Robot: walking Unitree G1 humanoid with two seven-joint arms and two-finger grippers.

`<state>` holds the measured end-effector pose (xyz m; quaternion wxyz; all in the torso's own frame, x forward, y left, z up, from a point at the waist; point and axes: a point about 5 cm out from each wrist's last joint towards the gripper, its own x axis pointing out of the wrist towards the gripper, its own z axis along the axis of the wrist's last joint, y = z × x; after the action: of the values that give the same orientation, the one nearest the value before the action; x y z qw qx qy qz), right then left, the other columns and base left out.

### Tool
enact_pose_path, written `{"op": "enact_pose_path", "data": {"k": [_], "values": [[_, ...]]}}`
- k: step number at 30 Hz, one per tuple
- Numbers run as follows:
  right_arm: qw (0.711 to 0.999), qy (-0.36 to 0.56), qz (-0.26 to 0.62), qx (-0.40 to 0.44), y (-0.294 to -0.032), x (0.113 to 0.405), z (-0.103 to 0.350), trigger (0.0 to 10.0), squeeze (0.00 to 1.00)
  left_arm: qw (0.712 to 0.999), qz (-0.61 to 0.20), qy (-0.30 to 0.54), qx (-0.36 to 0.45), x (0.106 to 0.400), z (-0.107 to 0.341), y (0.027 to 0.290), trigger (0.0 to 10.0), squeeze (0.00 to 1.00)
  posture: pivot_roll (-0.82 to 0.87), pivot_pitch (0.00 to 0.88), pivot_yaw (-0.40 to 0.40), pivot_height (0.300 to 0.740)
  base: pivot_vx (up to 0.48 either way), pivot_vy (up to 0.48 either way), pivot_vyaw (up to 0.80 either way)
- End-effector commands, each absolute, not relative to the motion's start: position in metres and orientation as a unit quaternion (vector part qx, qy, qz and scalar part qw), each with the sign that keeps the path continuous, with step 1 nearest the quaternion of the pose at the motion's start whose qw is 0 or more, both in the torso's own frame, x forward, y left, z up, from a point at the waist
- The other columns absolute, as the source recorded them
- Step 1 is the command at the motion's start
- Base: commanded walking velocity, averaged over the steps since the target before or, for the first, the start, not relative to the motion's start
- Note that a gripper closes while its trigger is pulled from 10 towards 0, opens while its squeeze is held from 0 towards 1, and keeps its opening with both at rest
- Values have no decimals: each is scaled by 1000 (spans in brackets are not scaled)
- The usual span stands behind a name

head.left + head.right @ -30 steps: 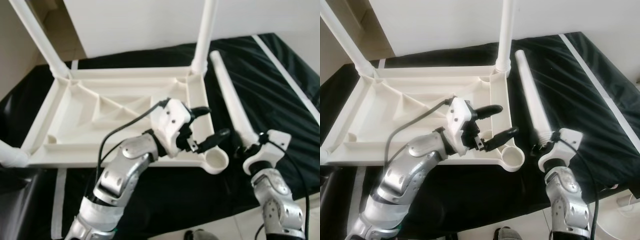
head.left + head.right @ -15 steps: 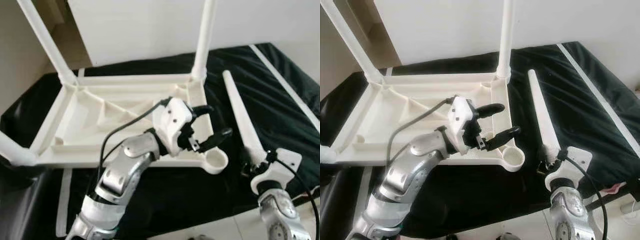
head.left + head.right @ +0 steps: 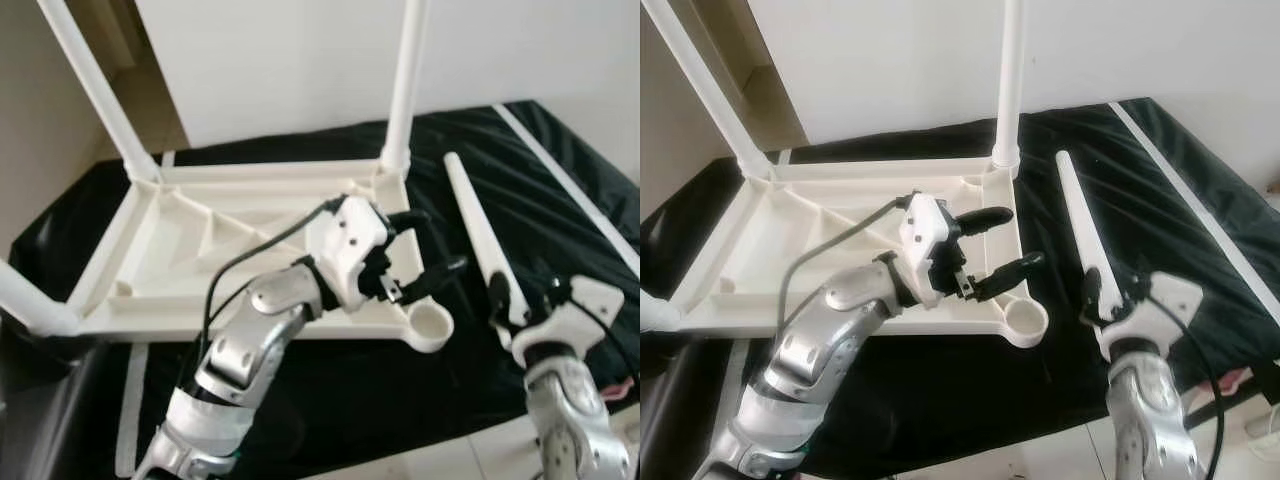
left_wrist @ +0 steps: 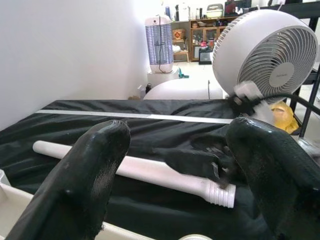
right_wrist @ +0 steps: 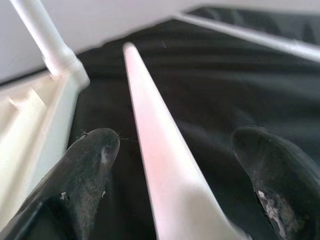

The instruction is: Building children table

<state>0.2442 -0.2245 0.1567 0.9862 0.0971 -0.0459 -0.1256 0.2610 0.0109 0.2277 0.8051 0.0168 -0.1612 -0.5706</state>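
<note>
The white children's table lies upside down on a black cloth, with upright legs at its back left, back right and front left corners. Its front right socket holds nothing. A loose white leg lies on the cloth to the right of the table. My left gripper hangs open over the table's right rim, just behind the socket, with nothing in it. My right gripper is open and straddles the loose leg near its thick end, one finger on each side.
The black cloth has a white stripe along its right side and ends at the pale floor close in front of me. A white wall stands behind the table. A white fan stands beyond the cloth in the left wrist view.
The head view has shifted. My right gripper has moved to the right, and the loose leg has slid with it, away from the table's rim. The left gripper stays open in place.
</note>
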Motion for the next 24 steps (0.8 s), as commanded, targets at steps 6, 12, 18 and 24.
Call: {"op": "enact_pose_path", "data": {"k": [6,12,18,24], "values": [[988,-35,-120,94,-227,268,160,10000,0,798,-580,-160,30,260,224,9,10000,0,-94,6,43,740,0,0,0],[988,13,-132,84,-228,293,165,10000,0,799,-580,-156,30,260,223,7,10000,0,-89,0,41,740,0,0,0],[988,42,-130,72,-230,306,168,10000,0,797,-585,-146,32,259,221,6,10000,0,-85,0,39,740,0,0,0],[986,102,-123,55,-235,319,168,10000,0,778,-613,-113,76,253,204,7,10000,0,-86,0,39,740,0,0,0]]}}
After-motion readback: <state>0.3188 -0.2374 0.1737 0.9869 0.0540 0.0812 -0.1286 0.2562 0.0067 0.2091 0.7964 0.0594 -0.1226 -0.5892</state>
